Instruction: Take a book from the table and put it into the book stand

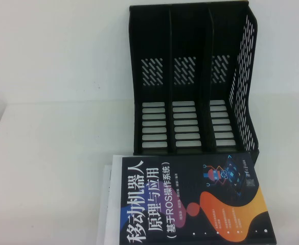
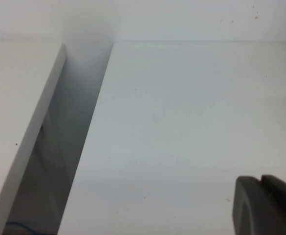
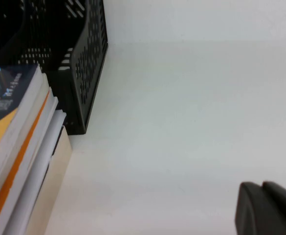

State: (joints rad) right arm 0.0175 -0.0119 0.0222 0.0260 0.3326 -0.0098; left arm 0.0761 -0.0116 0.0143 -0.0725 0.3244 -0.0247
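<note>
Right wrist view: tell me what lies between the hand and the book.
Only bare table between the right hand and the book.

High view: raised, angled down at book stand (image 1: 190,76). Wrist views: low, close over table (image 2: 191,122). Right wrist shares stand and book (image 3: 6,103).
</note>
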